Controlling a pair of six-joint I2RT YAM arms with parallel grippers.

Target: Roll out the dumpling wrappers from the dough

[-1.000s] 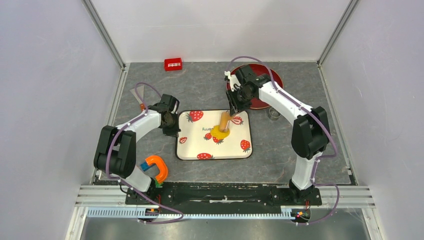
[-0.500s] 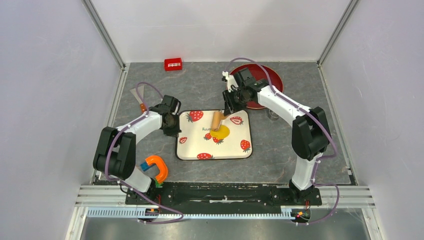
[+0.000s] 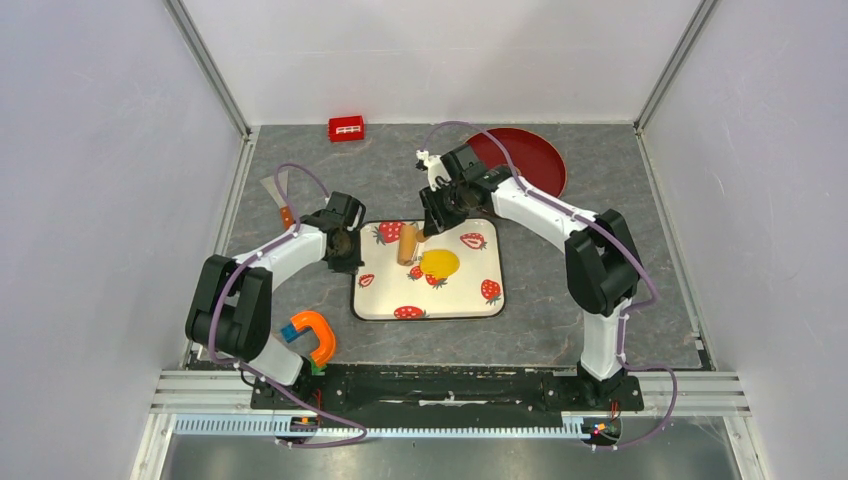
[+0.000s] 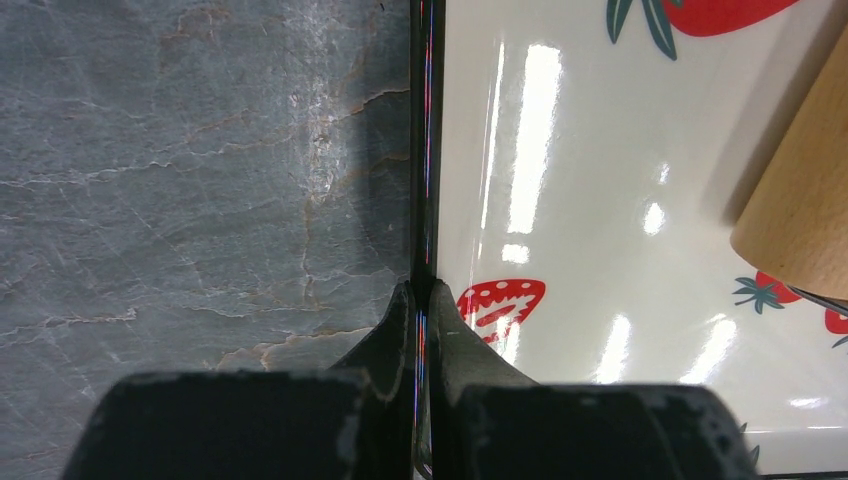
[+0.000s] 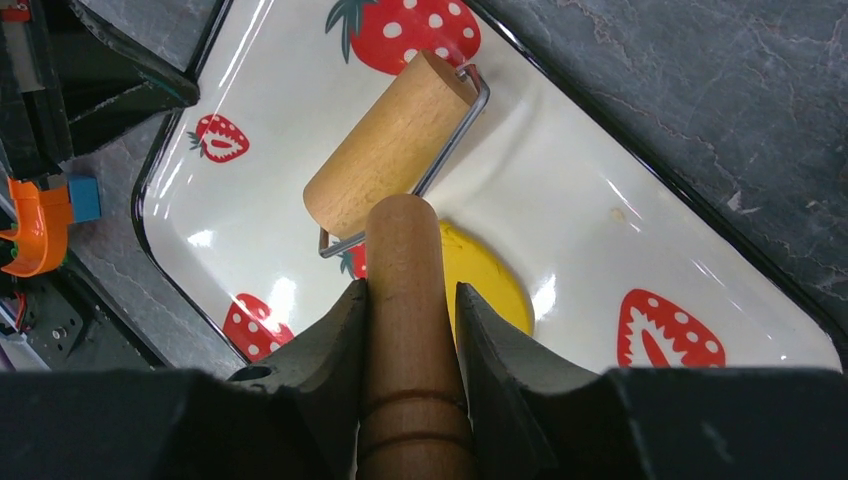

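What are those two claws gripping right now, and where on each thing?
The right gripper clamps the tan wooden roller by its round handle. The left gripper pinches the white strawberry-print tray by its black rim.

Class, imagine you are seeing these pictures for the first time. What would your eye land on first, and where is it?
The white rectangular tray with red strawberry prints at the table's centre stands out, with a flattened bright-yellow dough patch on it. Just left of the dough is the drum of a tan wooden roller, its handle gripped by the right tool, while the left tool pinches the tray's left rim.
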